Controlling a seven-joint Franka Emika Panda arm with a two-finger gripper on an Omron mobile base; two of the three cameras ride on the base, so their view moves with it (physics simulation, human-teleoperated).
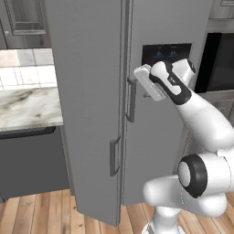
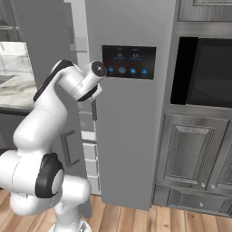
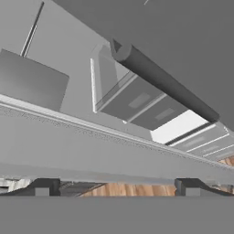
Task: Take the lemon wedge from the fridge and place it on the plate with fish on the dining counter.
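The grey fridge (image 1: 91,91) stands straight ahead, its left door (image 1: 87,137) swung partly out toward me and its right door (image 2: 131,136) with the dark dispenser panel (image 2: 129,61) shut. My gripper (image 1: 142,78) is at the right door's bar handle (image 1: 131,98). In the hand view my gripper (image 3: 118,187) is open, its fingertips (image 3: 43,186) wide apart and holding nothing. A dark bar handle (image 3: 160,82) runs across above them, with grey drawers (image 3: 137,103) showing through the gap. The lemon wedge, plate, fish and dining counter are out of view.
A short marble worktop (image 1: 27,107) backed by white tiles lies left of the fridge. A dark built-in oven (image 2: 204,72) and panelled cabinets (image 2: 190,149) stand to the right. Wooden floor (image 1: 45,210) runs below the open door.
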